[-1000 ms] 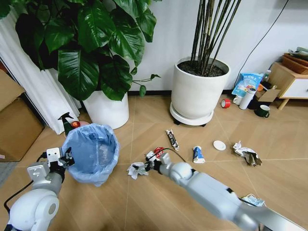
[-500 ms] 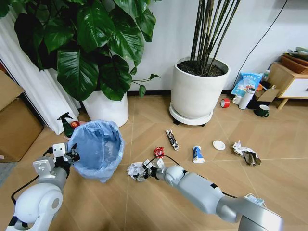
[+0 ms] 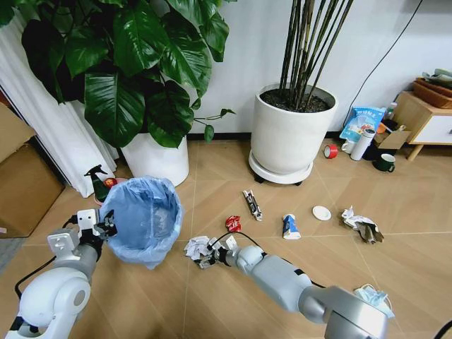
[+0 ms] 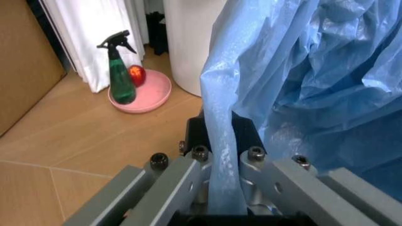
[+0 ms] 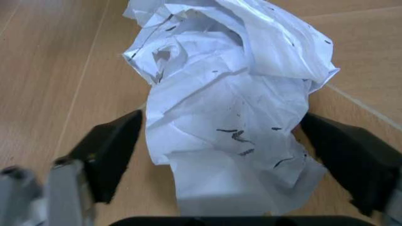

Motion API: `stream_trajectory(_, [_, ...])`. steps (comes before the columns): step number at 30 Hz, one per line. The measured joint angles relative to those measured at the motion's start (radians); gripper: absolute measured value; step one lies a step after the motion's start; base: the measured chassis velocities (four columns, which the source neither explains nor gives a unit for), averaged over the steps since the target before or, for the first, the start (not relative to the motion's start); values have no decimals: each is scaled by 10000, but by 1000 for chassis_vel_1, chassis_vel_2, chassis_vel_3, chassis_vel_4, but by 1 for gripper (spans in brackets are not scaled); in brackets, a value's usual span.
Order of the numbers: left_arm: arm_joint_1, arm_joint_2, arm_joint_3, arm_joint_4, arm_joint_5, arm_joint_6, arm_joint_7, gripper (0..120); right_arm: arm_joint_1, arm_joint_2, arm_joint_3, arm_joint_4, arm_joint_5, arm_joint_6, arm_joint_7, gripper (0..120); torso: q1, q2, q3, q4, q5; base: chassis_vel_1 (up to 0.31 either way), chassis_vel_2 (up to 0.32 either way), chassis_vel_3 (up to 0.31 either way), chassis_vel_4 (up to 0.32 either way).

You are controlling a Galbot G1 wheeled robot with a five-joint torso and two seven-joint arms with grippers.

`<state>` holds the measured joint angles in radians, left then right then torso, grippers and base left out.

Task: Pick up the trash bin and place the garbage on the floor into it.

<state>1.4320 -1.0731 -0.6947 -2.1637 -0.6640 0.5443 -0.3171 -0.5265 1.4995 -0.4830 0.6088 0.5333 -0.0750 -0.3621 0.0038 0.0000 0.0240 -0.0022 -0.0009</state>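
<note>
Crumpled white paper, ink-flecked, lying between spread right pincer fingers; left pincer clamping trash bin crinkled blue liner

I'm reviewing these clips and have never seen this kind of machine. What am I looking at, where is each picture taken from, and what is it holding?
This is a wheeled robot with two arms, each ending in a pincer. The wide picture comes from a camera on its head, looking down at the floor; the other two come from cameras on its wrists.

The left pincer is shut on the blue liner at the rim of the trash bin; the left wrist view shows the plastic pinched between its fingers.

The right pincer sits open around a crumpled white paper lying on the floor.

More litter lies nearby: a red can, a dark wrapper, a carton, a white lid.
</note>
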Motion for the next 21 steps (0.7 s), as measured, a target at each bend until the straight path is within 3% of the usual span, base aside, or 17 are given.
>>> stream_trajectory(9, [-20, 38, 15, 32, -1, -2, 11, 0, -19, -35, 166, -10, -109, 25, -46, 57, 0, 1, 0, -1, 2, 0, 0, 0, 0])
stream_trajectory(11, [-2, 42, 14, 38, -4, -3, 19, 0, -19, -19, 175, -29, -114, 40, -55, 46, 0, 1, 0, 0, 2, 0, 0, 0, 0])
stream_trajectory(16, [-5, 48, 26, 44, -5, -3, 24, 0, -16, 41, 175, -139, -141, 108, -63, 34, 0, 1, 0, 0, 2, 0, 0, 0, 0])
stream_trajectory(21, [-36, 56, 47, 55, -18, -4, 25, 0, 10, 88, 189, -238, -168, 202, -67, 14, 0, 1, 0, -1, 2, 0, 0, 0, 0])
